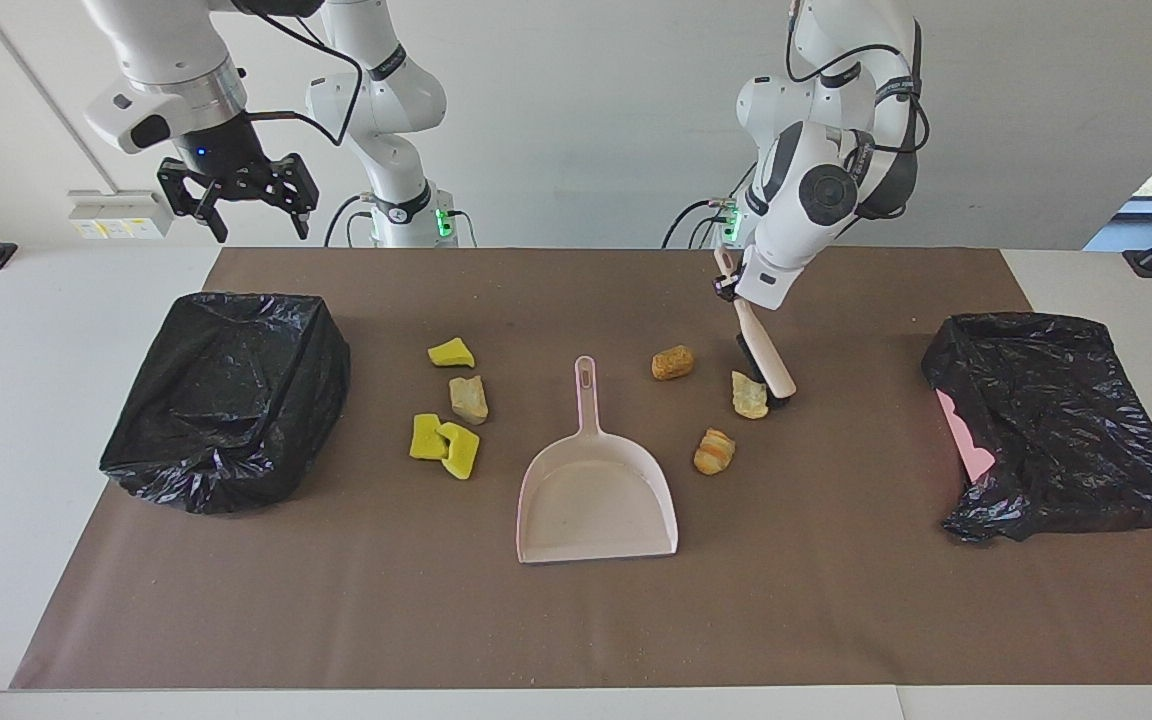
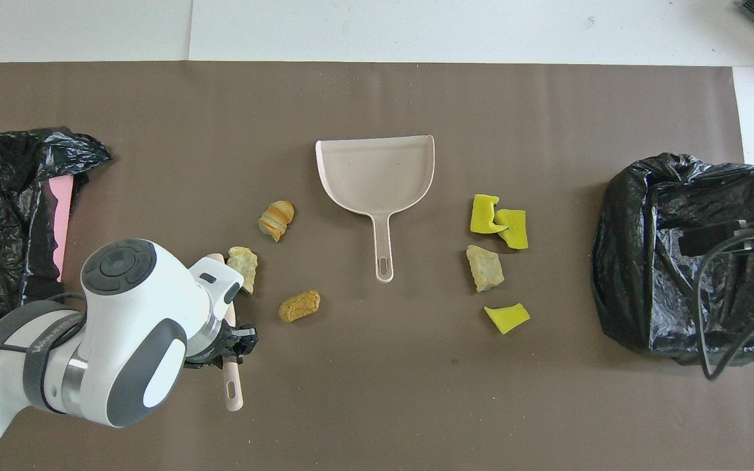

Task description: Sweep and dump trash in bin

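The trash is scattered on the brown mat (image 1: 576, 620) around the dustpan (image 1: 596, 500), and none of it is in the pan so far. Toward the left arm's end, a tan lump (image 1: 748, 395) is touched by the brush (image 1: 764, 350), whose dark bristles are pressed right up against it; an orange-brown lump (image 1: 673, 362) is found a bit nearer the robots, beside the dustpan's handle, and a striped bread lump (image 1: 714, 451) is seen farther out, just beside the pan. Toward the right arm's end, one yellow sponge (image 1: 451, 352) is laid nearest the robots, then a beige lump (image 1: 469, 399), then two yellow sponges (image 1: 444, 443) touching each other. The brush is held tilted by its handle, clamped tight in the left gripper (image 1: 726, 285), low over the mat. The right gripper (image 1: 239, 190) is starting to move up in the air, fingers spread wide with nothing in them, over the table edge near the bagged bin (image 1: 226, 395). A second black bag (image 1: 1061, 425) with something pink poking out is sat at the left arm's end.
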Robot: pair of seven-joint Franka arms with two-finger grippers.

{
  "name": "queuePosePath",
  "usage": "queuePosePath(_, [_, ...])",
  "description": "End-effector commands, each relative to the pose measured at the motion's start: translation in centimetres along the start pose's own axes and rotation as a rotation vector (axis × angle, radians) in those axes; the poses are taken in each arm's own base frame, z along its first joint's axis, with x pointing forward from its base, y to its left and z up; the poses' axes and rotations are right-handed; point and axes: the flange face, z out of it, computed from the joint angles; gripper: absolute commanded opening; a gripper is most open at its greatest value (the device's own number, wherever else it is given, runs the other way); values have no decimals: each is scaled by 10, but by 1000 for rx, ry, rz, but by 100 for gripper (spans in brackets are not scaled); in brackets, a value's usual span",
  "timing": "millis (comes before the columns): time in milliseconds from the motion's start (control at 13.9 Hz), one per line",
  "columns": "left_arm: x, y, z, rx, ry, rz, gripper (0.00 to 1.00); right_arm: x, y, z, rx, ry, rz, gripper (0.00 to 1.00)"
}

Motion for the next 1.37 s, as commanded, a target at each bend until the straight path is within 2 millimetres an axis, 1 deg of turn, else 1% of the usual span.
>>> queuePosePath(0, [-18, 32, 8, -9, 26, 117, 0, 17, -48, 39, 18, 19, 2, 100])
queuePosePath(72, [-24, 42, 8, -10, 26, 142, 0, 25, -73, 56, 56, 12, 22, 100])
queuePosePath(144, [-23, 46, 3, -11, 26, 168, 0, 37, -101, 79, 78, -11, 47, 100])
queuePosePath(216, [-21, 48, -3, -12, 24, 234, 0, 48, -131, 99, 79, -11, 77, 100])
queuePosePath(289, [-18, 45, -9, -14, 18, 294, 0, 58, -163, 122, 76, -6, 105, 100])
queuePosePath(361, [-14, 40, -19, -17, 23, 345, 0, 68, -189, 147, 77, 2, 130, 100])
queuePosePath(433, [-4, 26, -29, -24, 22, 372, 0, 78, -214, 170, 82, 18, 138, 100])
queuePosePath(505, [9, 8, -41, -38, 23, 392, 0, 85, -234, 190, 89, 36, 144, 100])
queuePosePath(649, [28, -19, -62, -25, 53, 496, 0, 98, -262, 220, 98, 66, 147, 100])
queuePosePath(721, [34, -24, -71, 9, 79, 562, 0, 101, -285, 237, 107, 54, 161, 100])
queuePosePath(793, [41, -29, -79, 30, 100, 599, 0, 103, -310, 247, 112, 50, 160, 100])
queuePosePath(866, [51, -30, -81, 41, 112, 609, 0, 103, -318, 255, 110, 49, 155, 100])
queuePosePath(938, [58, -33, -85, 66, 132, 612, 0, 105, -319, 255, 122, 75, 157, 100])
queuePosePath(1010, [67, -38, -90, 95, 166, 627, 0, 103, -322, 259, 122, 79, 149, 100])
queuePosePath(1082, [79, -48, -93, 122, 195, 649, 0, 97, -335, 267, 117, 69, 131, 100])
queuePosePath(1154, [94, -61, -92, 138, 216, 682, 0, 94, -340, 273, 113, 62, 119, 100])
queuePosePath(1226, [110, -71, -95, 153, 235, 726, 0, 94, -340, 276, 109, 58, 106, 100])
queuePosePath(1298, [127, -79, -96, 166, 246, 774, 0, 90, -338, 284, 92, 47, 75, 100])
